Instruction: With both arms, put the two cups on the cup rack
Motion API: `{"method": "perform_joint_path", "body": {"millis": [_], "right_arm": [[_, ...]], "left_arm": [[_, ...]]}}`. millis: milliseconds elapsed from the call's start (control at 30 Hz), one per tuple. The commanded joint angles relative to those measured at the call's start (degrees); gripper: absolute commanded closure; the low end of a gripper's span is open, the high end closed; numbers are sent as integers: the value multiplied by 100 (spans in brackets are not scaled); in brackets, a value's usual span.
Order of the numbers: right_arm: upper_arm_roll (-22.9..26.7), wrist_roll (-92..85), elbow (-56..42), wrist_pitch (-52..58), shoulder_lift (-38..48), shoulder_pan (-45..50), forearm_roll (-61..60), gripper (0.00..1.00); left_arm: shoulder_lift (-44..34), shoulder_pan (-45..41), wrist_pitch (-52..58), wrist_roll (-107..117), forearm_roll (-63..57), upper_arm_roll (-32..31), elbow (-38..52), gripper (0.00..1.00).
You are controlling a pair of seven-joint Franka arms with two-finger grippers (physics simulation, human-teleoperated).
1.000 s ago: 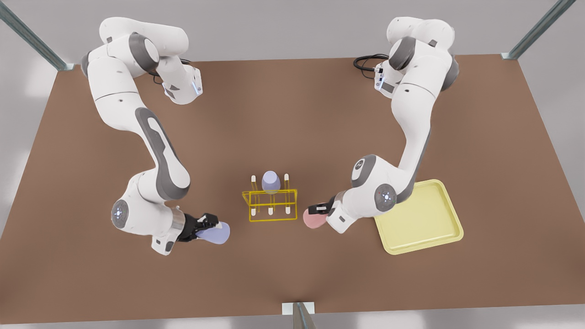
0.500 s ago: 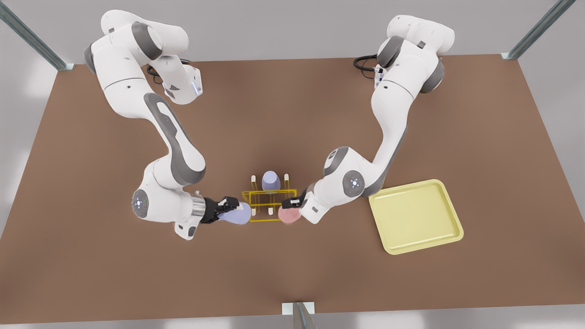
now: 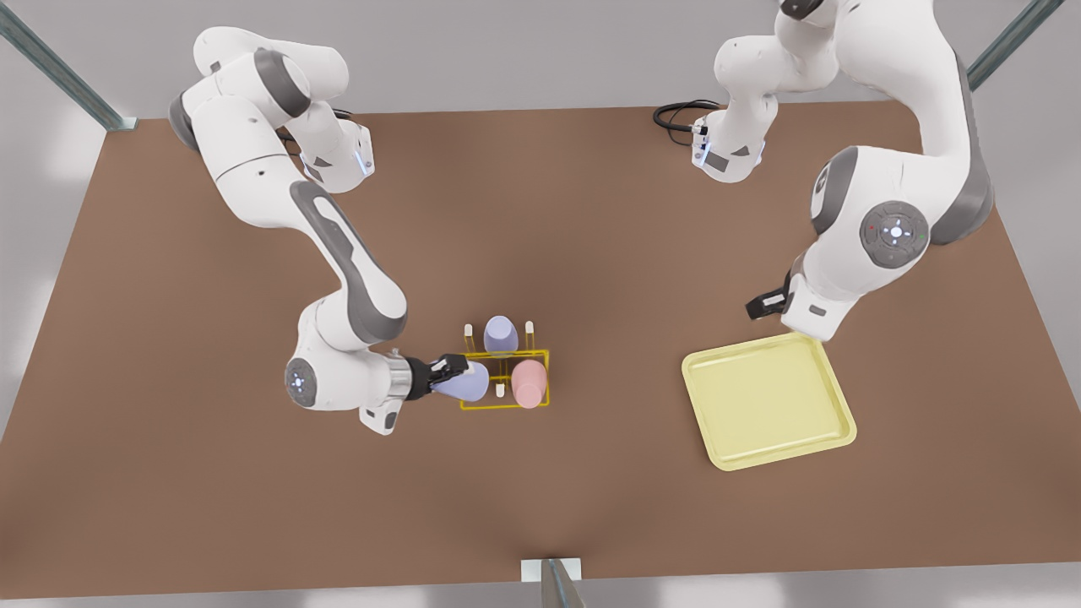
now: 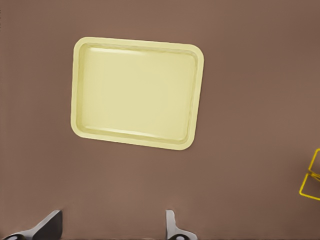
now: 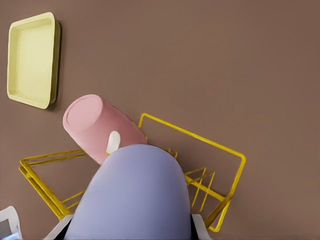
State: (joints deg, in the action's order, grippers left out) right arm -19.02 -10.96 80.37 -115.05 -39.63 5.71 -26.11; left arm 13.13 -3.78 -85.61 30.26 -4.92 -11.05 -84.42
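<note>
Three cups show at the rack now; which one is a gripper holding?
The lavender cup at the cup rack's front-view left end: the right gripper clamps it. The pink cup and the other lavender cup sit on pegs, ungripped.

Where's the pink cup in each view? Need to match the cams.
Front view: pink cup on the yellow rack, at its end toward the front view's right, near the tray.
Left wrist view: not in it; the tray and a rack corner are.
Right wrist view: pink cup on the rack, beyond the held lavender cup.
Shared landmark: the tray.
</note>
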Motion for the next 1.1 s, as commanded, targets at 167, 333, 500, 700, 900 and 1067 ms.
{"method": "perform_joint_path", "body": {"millis": [167,333,500,700,900,1067], "right_arm": [[21,217,-4,18,-36,53,35,0],[21,226,-4,18,-45,44,27,0],[21,226,-48,18,-45,44,18,0],[574,287,-751,466,25,27,237,0],[1163,1861,-944,2689,1308,-307,3806,0],[1163,1825,682,2831,3435,-694,3243,0]], "left_arm": [[58,545,1784,-2156,26,-2,-216,0],[14,712,1468,-2288,245,-107,-198,0],[41,747,1450,-2288,245,-107,-224,0],[49,747,1371,-2279,245,-107,-224,0],[14,808,1503,-2288,210,-99,-172,0],[6,914,1635,-2288,201,-116,-172,0]]}}
